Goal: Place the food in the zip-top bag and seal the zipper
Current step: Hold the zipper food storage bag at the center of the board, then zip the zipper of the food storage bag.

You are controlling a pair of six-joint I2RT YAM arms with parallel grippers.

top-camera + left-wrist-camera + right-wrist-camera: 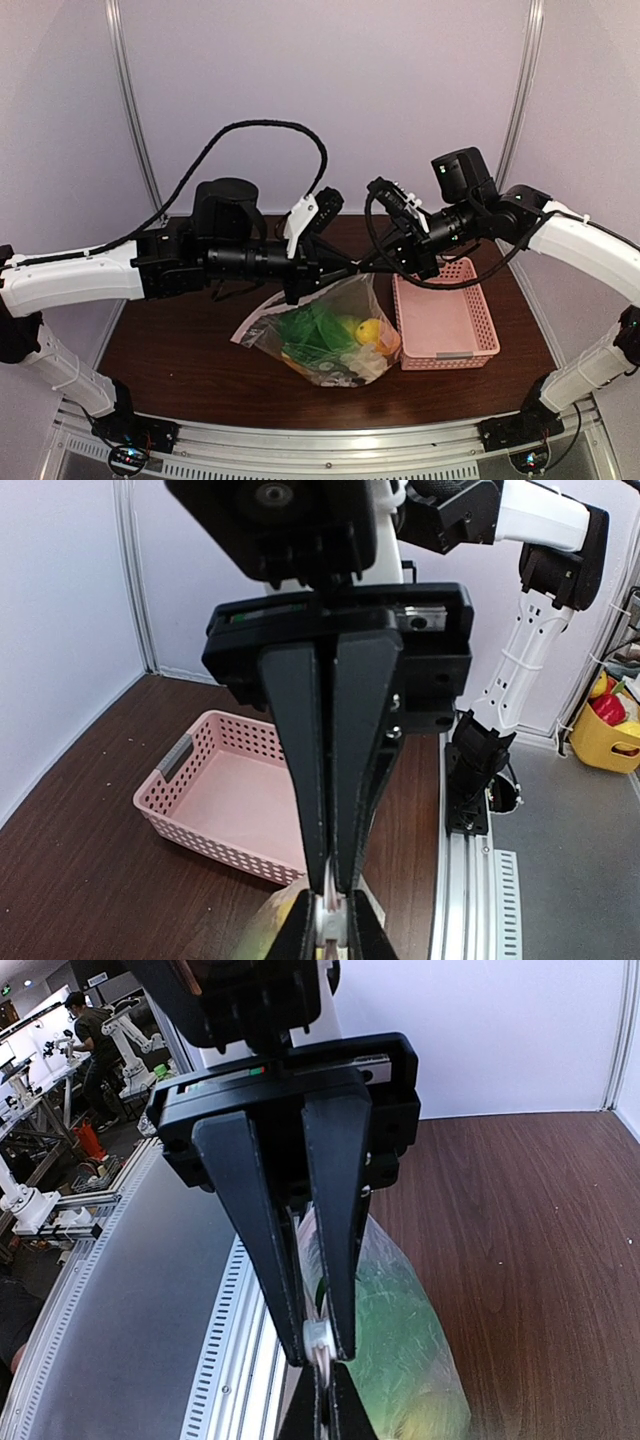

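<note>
The zip-top bag (320, 335) hangs over the table with its bottom resting on it. It holds the food: a yellow lemon (368, 330), green vegetables (308, 330) and darker pieces at the bottom. My two grippers meet tip to tip at the bag's top edge. My left gripper (345, 268) (333, 880) is shut on the zipper strip. My right gripper (368, 263) (318, 1345) is shut on the white slider tab (320, 1335), which also shows in the left wrist view (335, 920). The bag (410, 1360) shows green below my right fingers.
The pink perforated basket (445, 320) (230, 790) stands empty to the right of the bag on the brown table (180, 350). A metal rail (330, 445) runs along the near edge. White walls close in the back and sides.
</note>
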